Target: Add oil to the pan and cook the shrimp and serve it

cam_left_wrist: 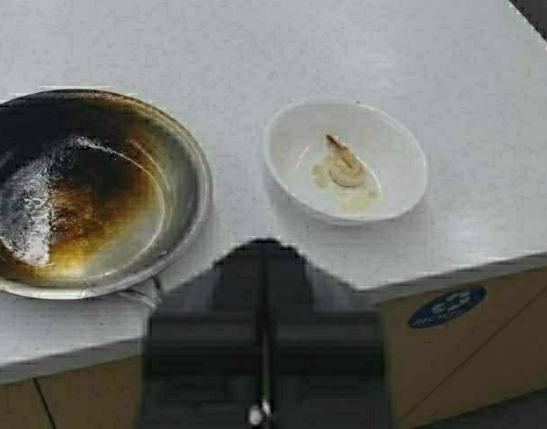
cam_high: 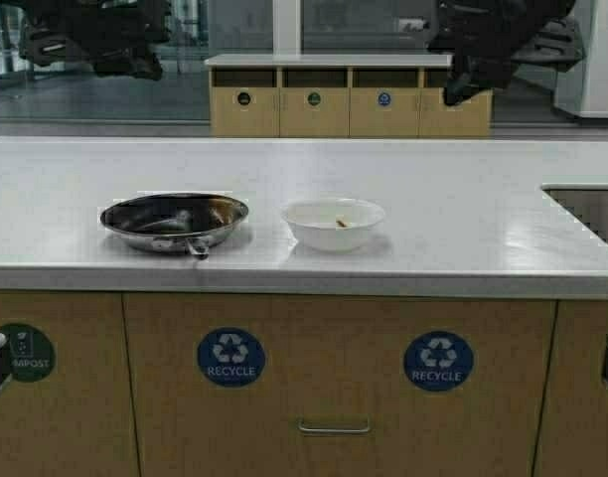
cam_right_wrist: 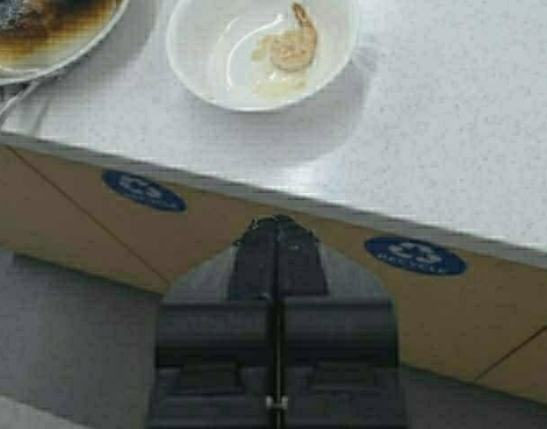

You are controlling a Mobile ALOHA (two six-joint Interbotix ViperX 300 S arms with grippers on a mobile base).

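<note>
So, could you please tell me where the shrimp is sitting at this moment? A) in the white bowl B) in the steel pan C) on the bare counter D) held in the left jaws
A: the shrimp lies inside the white bowl, beside the pan, which holds only browned residue.

pan (cam_high: pixel 174 220) left on counter (cam_high: pixel 463 219), bowl (cam_high: pixel 333 223) right beside it, shrimp (cam_left_wrist: pixel 345 164) inside bowl

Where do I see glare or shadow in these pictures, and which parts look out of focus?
High view: soft glare on the counter in front of the white bowl, the arms above dark. Left wrist view: bright sheen in the pan, near gripper blurred. Right wrist view: bowl shadow on the counter, shrimp slightly soft.
</note>
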